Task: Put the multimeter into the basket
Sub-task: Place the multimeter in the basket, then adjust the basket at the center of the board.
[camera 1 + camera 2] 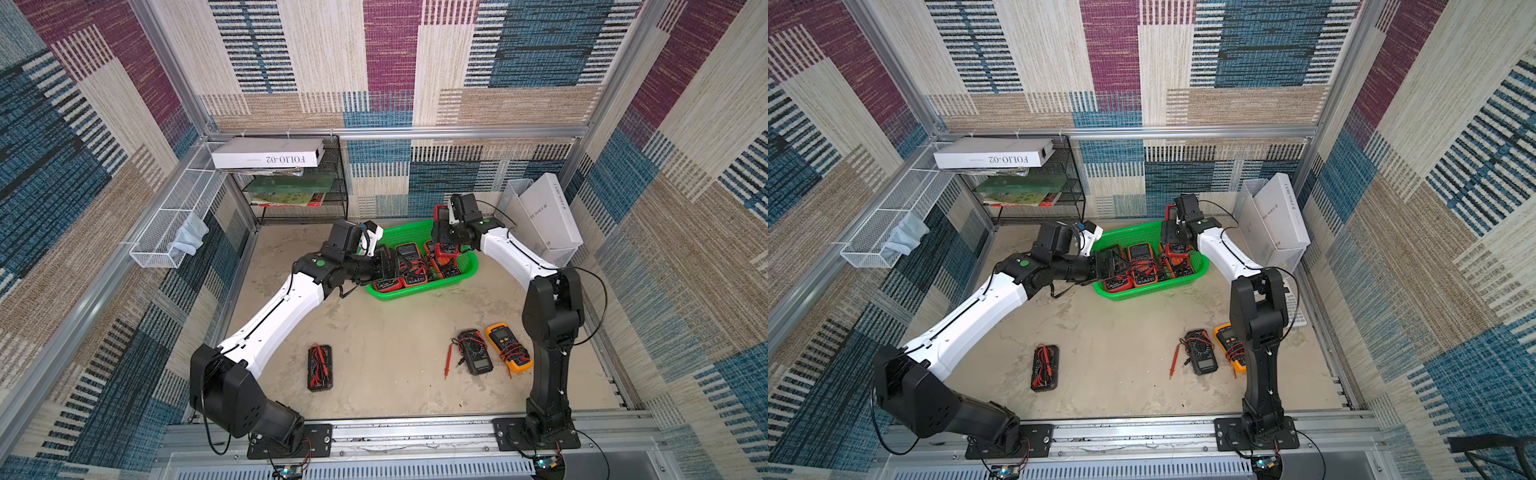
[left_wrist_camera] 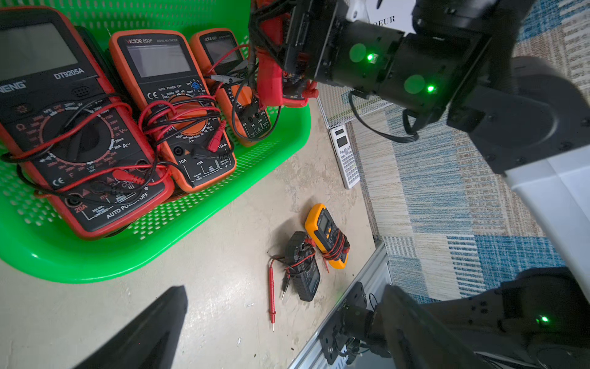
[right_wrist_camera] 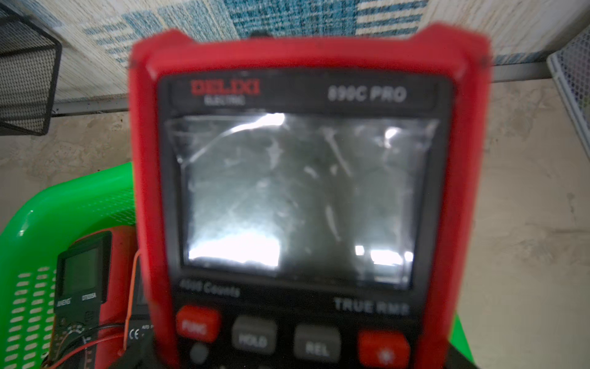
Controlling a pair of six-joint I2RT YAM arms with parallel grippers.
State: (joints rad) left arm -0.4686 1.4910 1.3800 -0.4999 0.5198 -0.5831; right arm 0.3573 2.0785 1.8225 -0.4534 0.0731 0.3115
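In front of the basket [image 1: 399, 296], well apart from it, lie a black lead-wrapped meter [image 1: 320, 368], a dark meter [image 1: 476, 352] and a yellow meter [image 1: 509, 347]. Over the basket's left end hovers the left gripper [image 1: 384, 266], jaws apart and empty. Three meters [image 2: 178, 111] lie abreast inside. Over its right end, the right gripper [image 1: 442, 239] is clamped on the red multimeter [image 3: 306, 191]. Behind the basket stands a black mesh rack [image 1: 299, 208].

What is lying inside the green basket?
Three lie face up, side by side: the red DT9205A multimeter, the middle orange multimeter and the end orange multimeter. A red Delixi multimeter in the right jaws covers that end of the basket; anything beneath is hidden.
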